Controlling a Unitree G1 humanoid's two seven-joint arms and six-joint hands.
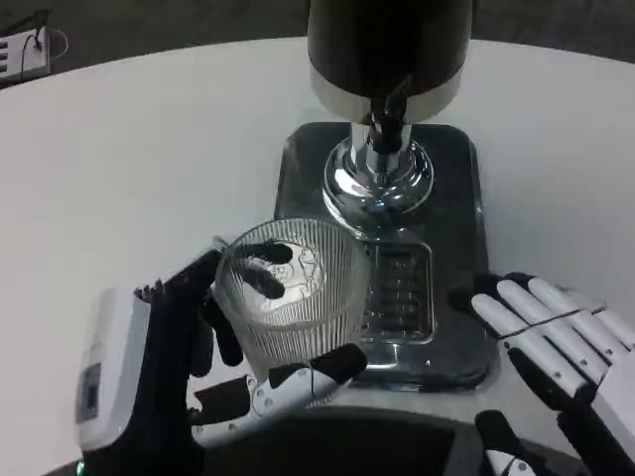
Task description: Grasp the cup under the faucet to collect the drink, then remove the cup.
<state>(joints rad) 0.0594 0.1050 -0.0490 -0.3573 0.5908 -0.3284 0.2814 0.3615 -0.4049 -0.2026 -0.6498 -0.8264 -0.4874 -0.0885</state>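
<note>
A clear ribbed glass cup is held upright in my left hand, whose fingers wrap around its left side and its thumb crosses under the front. The cup hangs just left of the drip grate, near the front-left part of the dispenser's dark base. The dark dispenser body stands at the back with its black faucet above a chrome pedestal. My right hand lies flat beside the base's right front corner, fingers spread and holding nothing.
The white table spreads wide to the left and behind the dispenser. A white power strip lies at the far left corner. The table's front edge runs close under both hands.
</note>
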